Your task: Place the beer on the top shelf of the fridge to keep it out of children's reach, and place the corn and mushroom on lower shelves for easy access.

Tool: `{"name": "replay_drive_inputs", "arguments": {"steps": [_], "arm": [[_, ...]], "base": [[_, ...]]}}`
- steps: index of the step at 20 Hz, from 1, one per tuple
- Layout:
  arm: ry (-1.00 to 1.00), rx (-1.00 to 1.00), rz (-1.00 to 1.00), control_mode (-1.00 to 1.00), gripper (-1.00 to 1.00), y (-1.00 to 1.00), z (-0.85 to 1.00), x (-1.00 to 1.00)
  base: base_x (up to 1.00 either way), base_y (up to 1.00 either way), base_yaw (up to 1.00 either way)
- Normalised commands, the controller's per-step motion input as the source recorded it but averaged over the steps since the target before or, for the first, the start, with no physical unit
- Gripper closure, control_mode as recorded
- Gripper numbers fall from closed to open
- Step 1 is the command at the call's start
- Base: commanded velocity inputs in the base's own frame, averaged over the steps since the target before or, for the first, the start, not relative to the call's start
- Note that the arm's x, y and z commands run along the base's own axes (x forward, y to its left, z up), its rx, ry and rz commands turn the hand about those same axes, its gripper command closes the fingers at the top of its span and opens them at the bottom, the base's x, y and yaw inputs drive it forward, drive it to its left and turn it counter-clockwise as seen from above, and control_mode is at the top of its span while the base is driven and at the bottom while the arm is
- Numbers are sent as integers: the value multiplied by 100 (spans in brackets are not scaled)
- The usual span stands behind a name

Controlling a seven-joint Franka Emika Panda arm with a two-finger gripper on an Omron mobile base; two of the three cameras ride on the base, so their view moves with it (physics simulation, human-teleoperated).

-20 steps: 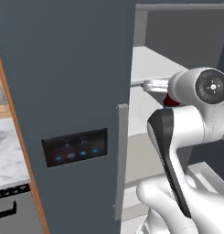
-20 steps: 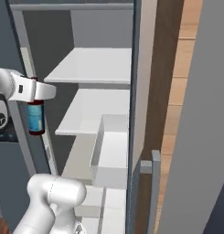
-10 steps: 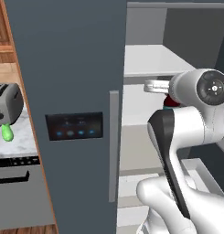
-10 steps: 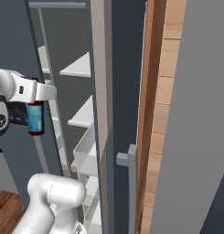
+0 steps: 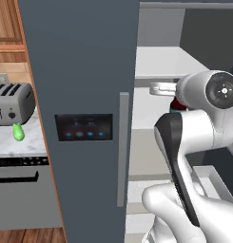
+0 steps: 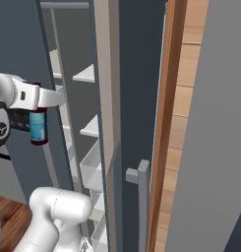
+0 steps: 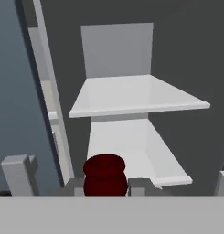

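Fridge (image 5: pixel 80 85) swung nearer; fingers (image 7: pixel 105 186) pinch glassy beer (image 6: pixel 38 125).

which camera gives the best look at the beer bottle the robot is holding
The right base view: the beer hangs side-on from the gripper, blue label plain. The hand view shows just its dark red top between the fingertips; the left base view only a sliver behind the arm.

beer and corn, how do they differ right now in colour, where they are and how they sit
The beer is dark brown with a blue label and a reddish neck; the corn is bright green all over. The beer hangs upright in the gripper at the open fridge; the corn rests on the counter in front of the toaster, untouched. The beer is off any surface; the corn is supported. Neither is on a shelf yet.
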Motion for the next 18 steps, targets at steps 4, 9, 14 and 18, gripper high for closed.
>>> {"name": "replay_drive_inputs", "arguments": {"steps": [4,9,14,18], "arm": [[-21,0,9,-100,100,-20,0,23],[-25,0,5,-100,100,-27,0,31],[-24,0,2,-100,100,-20,0,42],[-17,0,0,-100,100,-11,0,43]], "base": [[0,0,0],[0,0,0],[0,0,0],[0,0,0]]}}
